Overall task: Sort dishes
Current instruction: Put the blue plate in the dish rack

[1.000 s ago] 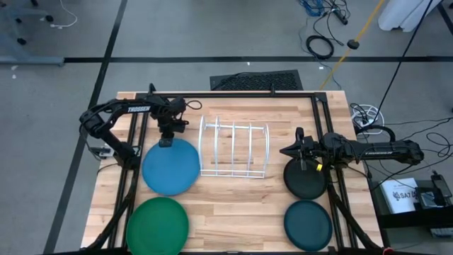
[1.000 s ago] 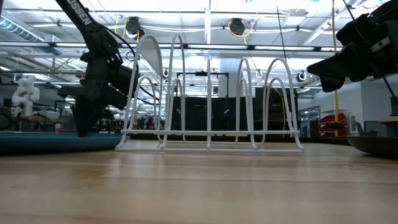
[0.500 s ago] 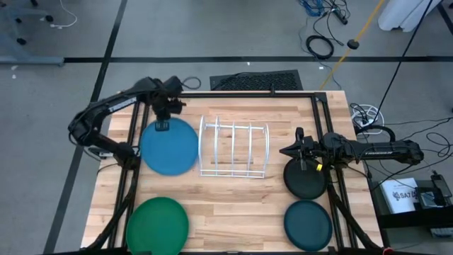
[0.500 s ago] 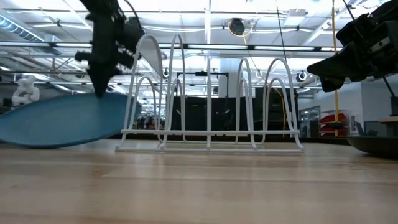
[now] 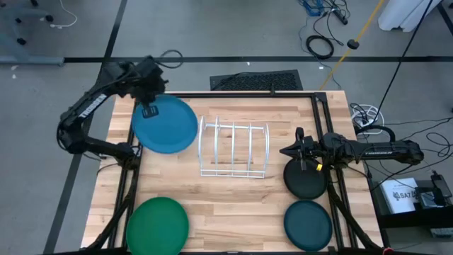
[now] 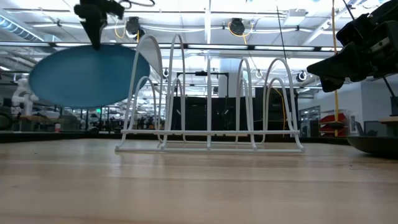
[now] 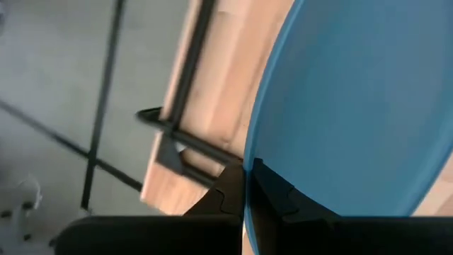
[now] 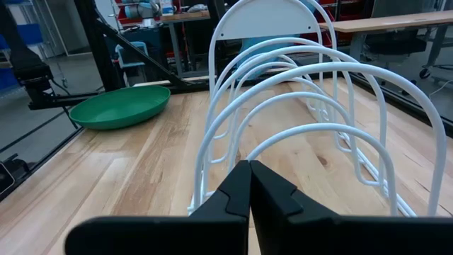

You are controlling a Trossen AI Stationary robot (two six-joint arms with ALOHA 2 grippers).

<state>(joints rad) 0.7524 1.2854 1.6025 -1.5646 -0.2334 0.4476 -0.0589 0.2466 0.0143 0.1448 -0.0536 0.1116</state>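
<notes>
My left gripper (image 5: 149, 111) is shut on the bright blue plate (image 5: 165, 125), which hangs in the air at the table's far left, left of the white wire rack (image 5: 234, 149); the low view (image 6: 87, 76) shows it too. The green plate (image 5: 157, 225) lies flat at the near left. The black plate (image 5: 305, 180) and the dark teal plate (image 5: 308, 225) lie flat at the right. My right gripper (image 5: 284, 151) is shut and empty, well above the table between the rack and the black plate. My left gripper pinches the blue plate's rim (image 7: 249, 185) between its two fingers, one finger on each face. The fingers come from above at the plate's far-left edge (image 5: 148, 113). The plate hangs below the fingers, tilted moderately and lifted clear of the table.
The rack stands mid-table with several upright wire loops (image 6: 208, 93). A dark frame (image 5: 241, 94) runs along the table's far edge and both sides. Bare wood (image 5: 233, 212) lies between the green and teal plates.
My left gripper has gone up and toward the table's far left corner with the blue plate. The plate, which lay flat on the table, has been lifted by its far rim, tipped up and raised clear of the wood.
</notes>
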